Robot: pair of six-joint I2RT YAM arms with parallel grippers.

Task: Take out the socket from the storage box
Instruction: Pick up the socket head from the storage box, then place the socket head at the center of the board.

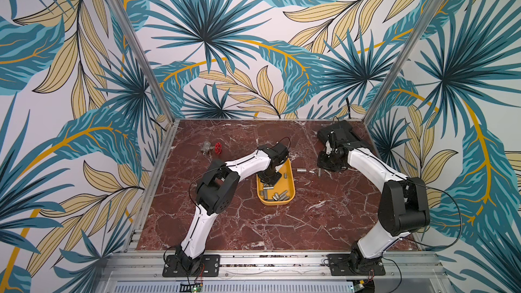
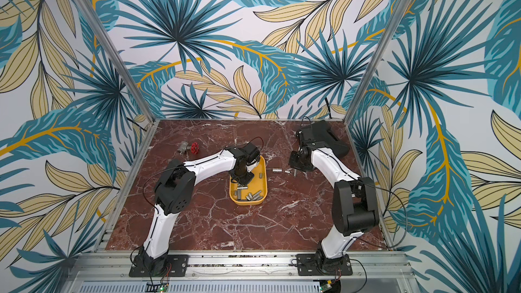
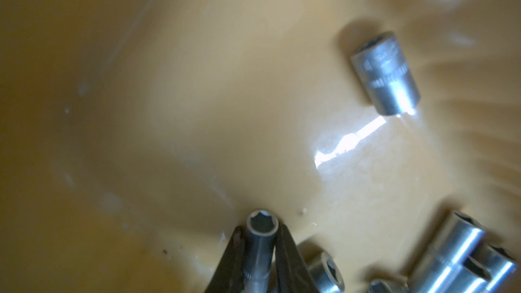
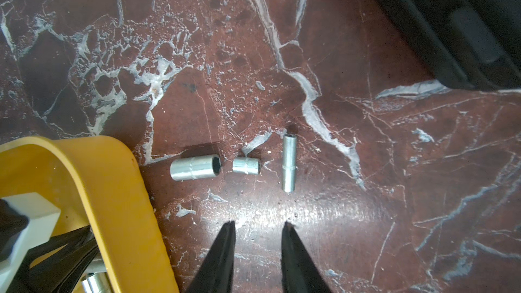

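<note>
In a top view the left gripper (image 1: 269, 182) reaches down into the middle of the yellow storage box (image 1: 277, 202). In the left wrist view its fingers pinch a thin, shiny socket (image 3: 260, 249), with bare yellow floor ahead. In the right wrist view the right gripper (image 4: 258, 223) is spread and holds nothing, over the table (image 4: 366, 193) near three loose sockets (image 4: 245, 165).

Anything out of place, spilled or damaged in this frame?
Nothing stands out. Three sockets lie loose on the marble table beside the storage box, which fits the task. The left gripper grips a slim socket inside the box; no damage shows.
</note>
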